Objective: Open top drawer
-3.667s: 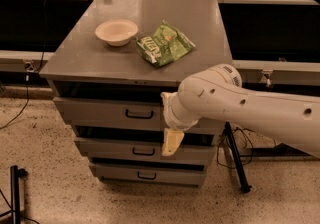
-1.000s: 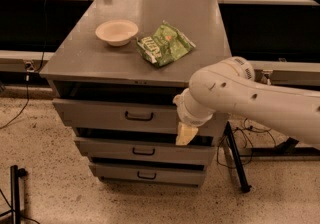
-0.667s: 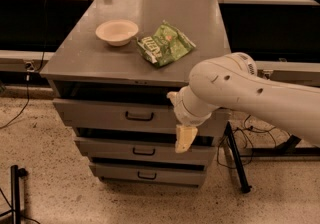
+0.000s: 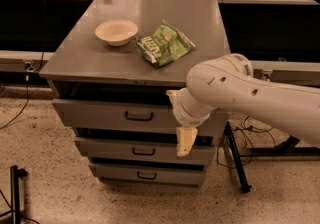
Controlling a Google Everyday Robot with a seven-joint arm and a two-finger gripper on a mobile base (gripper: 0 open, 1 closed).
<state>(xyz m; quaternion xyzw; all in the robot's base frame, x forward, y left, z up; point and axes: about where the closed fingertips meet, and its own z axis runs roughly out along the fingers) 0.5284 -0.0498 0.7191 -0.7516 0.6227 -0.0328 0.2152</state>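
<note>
The top drawer (image 4: pixel 95 112) is the widest grey front of three under the cabinet top, with a small dark bar handle (image 4: pixel 139 116) at its centre. A dark gap shows above its front edge. My gripper (image 4: pixel 184 141) hangs from the white arm (image 4: pixel 235 90) in front of the drawer's right part. It is to the right of the handle and a little below it, not on it. The arm hides the drawer's right end.
Two smaller drawer fronts (image 4: pixel 115 149) (image 4: pixel 120 173) sit below. On the cabinet top (image 4: pixel 80 58) stand a white bowl (image 4: pixel 116 31) and a green snack bag (image 4: pixel 164 43). A dark stand leg (image 4: pixel 235 160) is at the right, cables and a black post (image 4: pixel 15 193) at the left.
Since the oldest frame my gripper has shifted a little to the right; over the last second it has barely moved. The drawer front looks unchanged.
</note>
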